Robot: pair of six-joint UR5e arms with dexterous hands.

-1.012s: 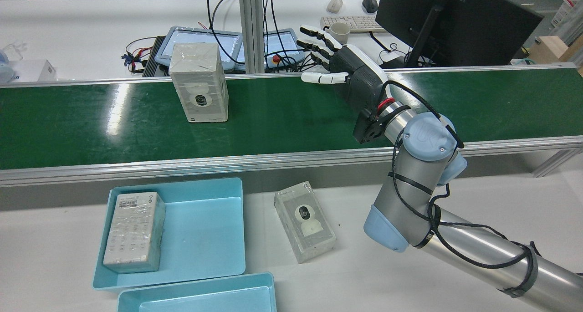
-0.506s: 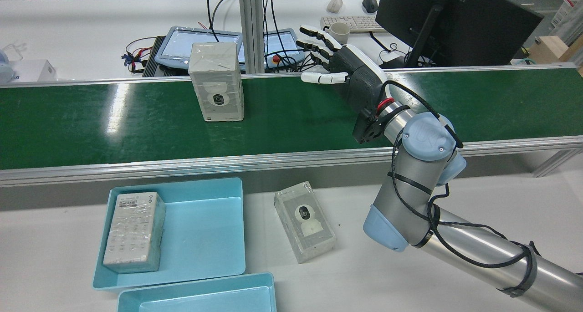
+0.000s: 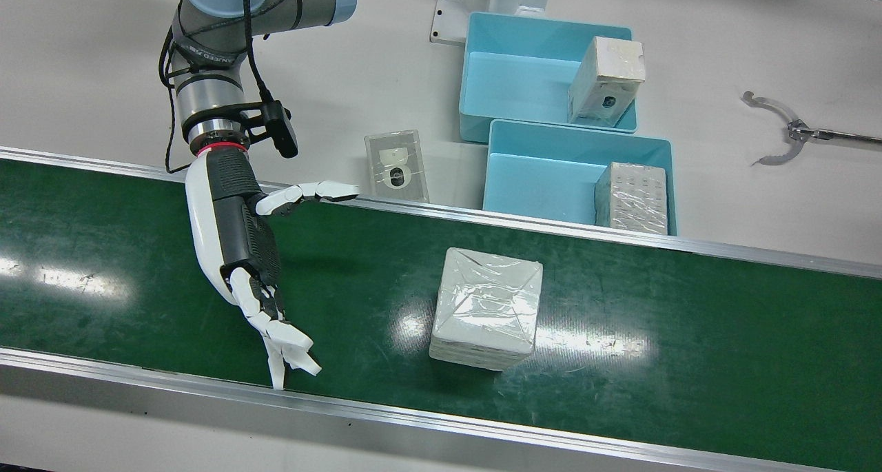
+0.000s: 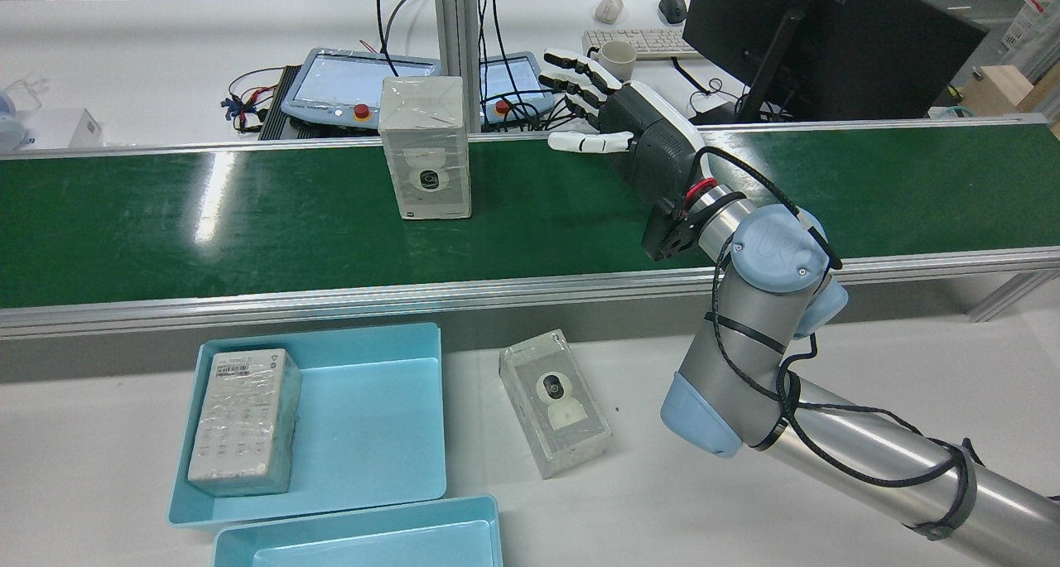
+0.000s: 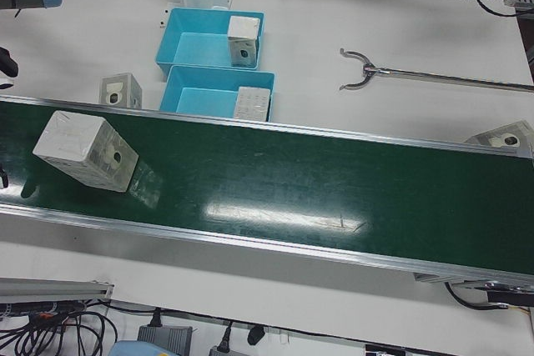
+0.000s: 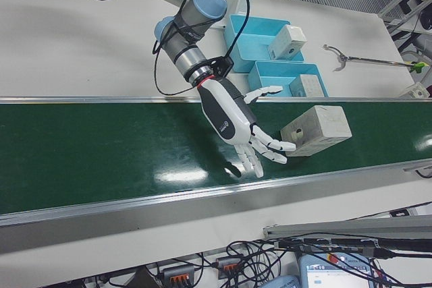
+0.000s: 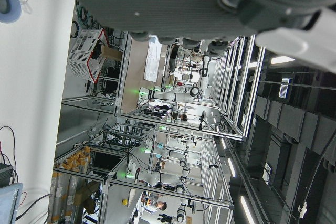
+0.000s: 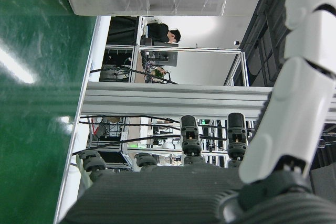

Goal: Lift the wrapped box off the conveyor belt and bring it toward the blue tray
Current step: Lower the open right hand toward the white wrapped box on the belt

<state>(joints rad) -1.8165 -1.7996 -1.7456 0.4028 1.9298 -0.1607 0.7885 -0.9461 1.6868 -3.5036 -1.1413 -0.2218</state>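
My right hand point(image 3: 241, 251) is hanging open over the conveyor belt point(image 3: 138, 251).
Fingers spread, it is holding nothing (thumb pointing frame-right); the wrapped box point(image 3: 486, 307) is standing mid-frame on the belt, apart from my fingertips, below the blue tray point(image 3: 544, 176).

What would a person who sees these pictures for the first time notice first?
Probably the wrapped box, standing upright on the green belt. Beside it, apart from it, the right robot hand hangs open over the belt, fingers spread toward the box. On the white table lie two blue trays, a box in each.
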